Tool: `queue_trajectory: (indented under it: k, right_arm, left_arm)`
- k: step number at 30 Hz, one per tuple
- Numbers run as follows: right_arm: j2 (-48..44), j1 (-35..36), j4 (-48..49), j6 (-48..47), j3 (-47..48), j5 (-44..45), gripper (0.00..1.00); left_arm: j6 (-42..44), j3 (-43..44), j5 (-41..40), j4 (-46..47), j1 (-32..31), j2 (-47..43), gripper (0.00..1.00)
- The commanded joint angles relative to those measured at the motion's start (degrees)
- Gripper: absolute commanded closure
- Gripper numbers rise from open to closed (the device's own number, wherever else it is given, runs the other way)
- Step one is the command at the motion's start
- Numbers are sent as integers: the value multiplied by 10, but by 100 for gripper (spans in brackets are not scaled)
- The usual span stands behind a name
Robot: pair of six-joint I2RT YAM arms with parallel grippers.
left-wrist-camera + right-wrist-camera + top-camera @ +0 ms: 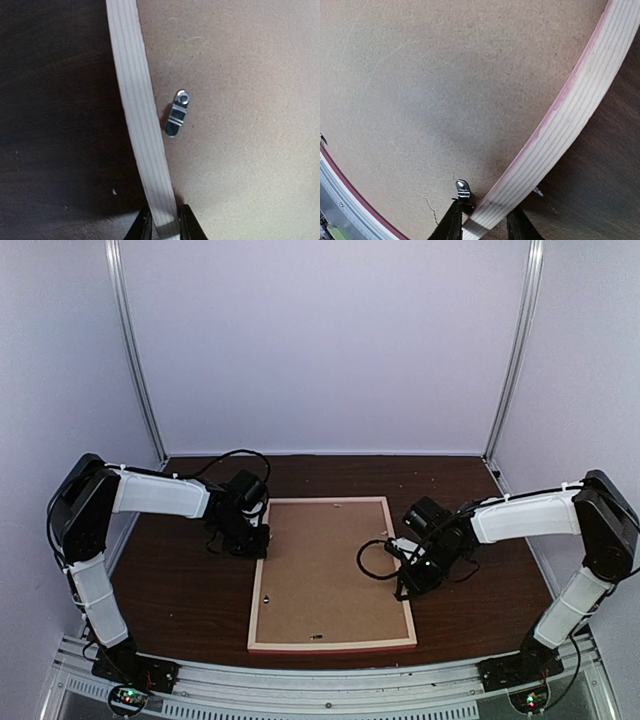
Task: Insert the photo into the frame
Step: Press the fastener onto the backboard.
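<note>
The frame (330,645) lies face down in the middle of the table (170,590). Its pink moulding shows along the near edge, and pale wood rails surround a brown backing board (330,570) that fills the opening. The photo is not visible in any view; if it is already in, it sits under that board, and I cannot tell. On that reading the loading looks done or nearly so, and what is left is securing the back. A metal turn clip (177,114) lies on the board just beside the left rail, and another clip (463,188) sits just inside the right rail. The right gripper (485,220) straddles the right rail about midway along, one finger on the board side next to that clip and one on the table side; whether it actually squeezes the wood I cannot tell. Further back, the left gripper (164,220) is pinched onto the left rail near its far end. Both arms bend in from the outer bases, elbows high and out, wrists angled down at the rails.
</note>
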Motion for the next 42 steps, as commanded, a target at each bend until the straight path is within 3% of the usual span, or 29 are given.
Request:
queue_trajectory:
  k: [1, 5, 16, 32, 42]
  right_arm:
    - [-13, -20, -1, -11, -17, -11, 67]
    - [-18, -28, 6, -1, -11, -29, 60]
    - [9, -47, 28, 43, 3, -32, 62]
    - [48, -12, -106, 35, 77, 72, 63]
    - [69, 8, -99, 39, 72, 66, 61]
  left_arm:
    - [21, -2, 19, 32, -5, -6, 81]
    - [21, -1, 20, 32, -5, -5, 81]
    - [21, -1, 23, 34, -5, -4, 81]
    - [21, 0, 23, 33, -5, -5, 81]
    - [21, 0, 23, 34, -5, -2, 81]
